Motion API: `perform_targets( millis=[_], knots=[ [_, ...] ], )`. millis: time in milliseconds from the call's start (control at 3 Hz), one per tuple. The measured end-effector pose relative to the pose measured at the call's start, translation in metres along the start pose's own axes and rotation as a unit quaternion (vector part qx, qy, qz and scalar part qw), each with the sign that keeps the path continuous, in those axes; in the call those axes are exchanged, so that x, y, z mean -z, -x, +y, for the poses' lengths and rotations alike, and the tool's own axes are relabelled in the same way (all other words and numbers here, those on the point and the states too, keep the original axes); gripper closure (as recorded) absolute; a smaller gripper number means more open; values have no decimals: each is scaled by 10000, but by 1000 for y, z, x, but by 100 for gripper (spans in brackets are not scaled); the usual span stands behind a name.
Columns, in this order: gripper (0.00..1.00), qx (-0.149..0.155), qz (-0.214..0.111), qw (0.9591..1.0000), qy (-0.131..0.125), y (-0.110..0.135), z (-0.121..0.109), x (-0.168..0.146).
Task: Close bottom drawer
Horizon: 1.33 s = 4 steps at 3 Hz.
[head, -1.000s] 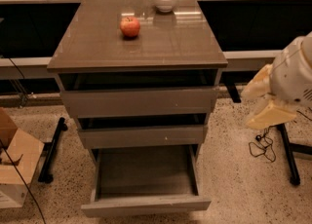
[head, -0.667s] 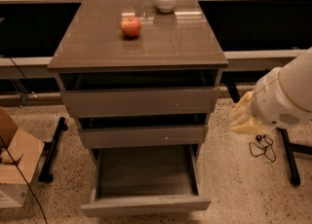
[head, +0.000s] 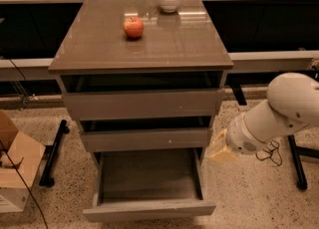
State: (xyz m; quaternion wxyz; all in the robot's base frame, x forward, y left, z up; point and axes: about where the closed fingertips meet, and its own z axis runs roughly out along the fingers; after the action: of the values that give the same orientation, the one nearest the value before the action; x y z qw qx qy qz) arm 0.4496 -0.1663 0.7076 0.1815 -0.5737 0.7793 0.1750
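Hovering claw [head: 220,149] beside bottom drawer [head: 149,209] edge

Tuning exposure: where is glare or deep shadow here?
Camera view: glare on the cabinet top beside the white bowl; dark shadow in the gaps above the upper drawers; the open bottom drawer is dimly lit; the gripper sits right of it.

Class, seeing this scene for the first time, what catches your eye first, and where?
The bottom drawer stands pulled out at the foot of the cabinet. The pincer of the white arm hovers by the cabinet's right side, near that drawer. A red apple and a white bowl sit on top.
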Motion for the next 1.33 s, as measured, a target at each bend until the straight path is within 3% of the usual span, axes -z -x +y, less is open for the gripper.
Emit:
perform_targets(
  millis=[333,667,1000,1333],
  knots=[
    [100,-103,-25,9997,212,-11,0,-20],
    [100,-175,145,9996,160,-9,5,-30],
    [100,-268,124,9992,253,-17,16,-66],
    [100,-402,-85,9983,414,-38,22,-124]
  ],
)
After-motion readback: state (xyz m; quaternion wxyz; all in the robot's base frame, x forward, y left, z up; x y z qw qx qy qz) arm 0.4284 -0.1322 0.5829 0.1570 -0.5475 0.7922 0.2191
